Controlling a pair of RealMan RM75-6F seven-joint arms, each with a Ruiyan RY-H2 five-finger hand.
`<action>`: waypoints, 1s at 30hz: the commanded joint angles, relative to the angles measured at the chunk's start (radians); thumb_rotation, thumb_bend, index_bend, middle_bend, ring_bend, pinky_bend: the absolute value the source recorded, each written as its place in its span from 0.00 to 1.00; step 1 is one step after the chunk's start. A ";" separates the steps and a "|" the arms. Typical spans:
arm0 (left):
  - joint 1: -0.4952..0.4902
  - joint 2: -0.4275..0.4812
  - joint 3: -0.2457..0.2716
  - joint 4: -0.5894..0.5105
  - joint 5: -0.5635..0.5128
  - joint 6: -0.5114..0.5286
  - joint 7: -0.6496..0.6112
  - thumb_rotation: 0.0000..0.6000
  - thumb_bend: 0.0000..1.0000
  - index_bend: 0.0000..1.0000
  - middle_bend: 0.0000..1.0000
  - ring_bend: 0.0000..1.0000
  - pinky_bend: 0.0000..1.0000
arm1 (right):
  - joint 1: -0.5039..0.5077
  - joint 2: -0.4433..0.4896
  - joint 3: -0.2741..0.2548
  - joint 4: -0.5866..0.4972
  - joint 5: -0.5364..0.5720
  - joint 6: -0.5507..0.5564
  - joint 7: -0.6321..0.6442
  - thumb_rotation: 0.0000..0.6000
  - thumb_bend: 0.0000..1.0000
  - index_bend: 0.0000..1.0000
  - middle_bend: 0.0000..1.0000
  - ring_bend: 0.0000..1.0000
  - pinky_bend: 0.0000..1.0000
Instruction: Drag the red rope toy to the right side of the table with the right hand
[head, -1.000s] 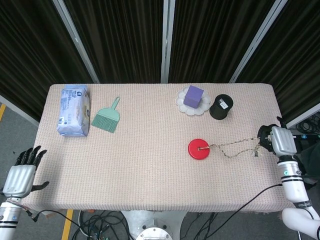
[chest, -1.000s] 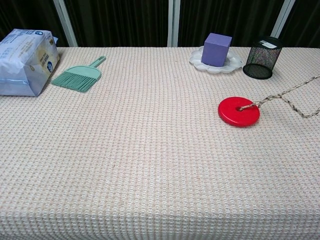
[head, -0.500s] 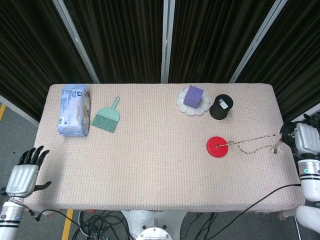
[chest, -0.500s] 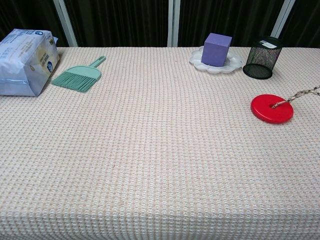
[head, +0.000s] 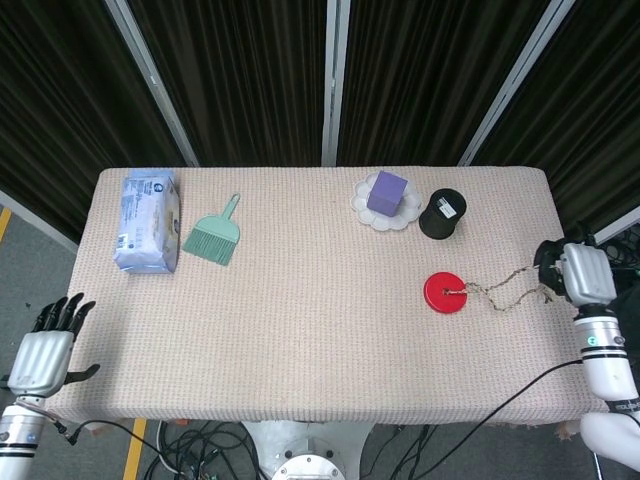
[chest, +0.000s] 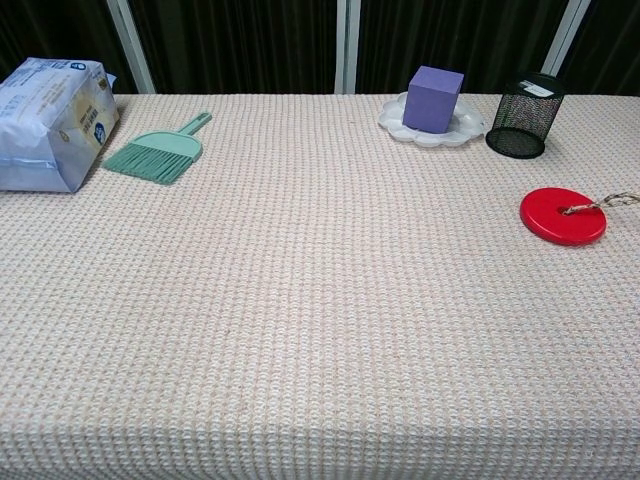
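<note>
The red rope toy is a flat red disc (head: 445, 293) with a braided cord (head: 505, 291) running right from its centre. It lies on the right part of the table, in front of the black mesh cup. The cord sags in loose waves, and my right hand (head: 577, 276) grips its far end at the table's right edge. The chest view shows the disc (chest: 563, 215) and a short length of cord (chest: 612, 201) leaving the frame, but neither hand. Off the table's front left corner, my left hand (head: 45, 347) hangs open, fingers spread and holding nothing.
A black mesh cup (head: 442, 213) and a white plate (head: 384, 219) bearing a purple cube (head: 387, 192) stand behind the disc. At the far left lie a green hand brush (head: 214, 237) and a blue-white packet (head: 149, 221). The table's right edge (head: 563, 255) runs beside my right hand.
The disc slid rightward across the table, pulled by the cord. My right hand swung out past the right edge, then came back a little inward, and the cord went slack.
</note>
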 joint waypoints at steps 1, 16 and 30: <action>0.000 0.000 -0.001 0.004 -0.004 -0.002 -0.005 1.00 0.07 0.11 0.03 0.00 0.10 | 0.034 -0.005 0.002 -0.106 -0.062 0.035 -0.050 1.00 0.71 0.66 0.88 0.38 0.00; 0.009 -0.004 0.004 0.022 -0.005 0.005 -0.027 1.00 0.07 0.11 0.03 0.00 0.10 | 0.187 -0.092 -0.028 -0.178 0.045 -0.179 -0.401 1.00 0.39 0.18 0.34 0.10 0.00; 0.003 -0.012 -0.001 0.038 -0.005 -0.002 -0.044 1.00 0.07 0.11 0.03 0.00 0.10 | 0.158 0.023 -0.054 -0.276 0.091 -0.151 -0.433 1.00 0.03 0.00 0.00 0.00 0.00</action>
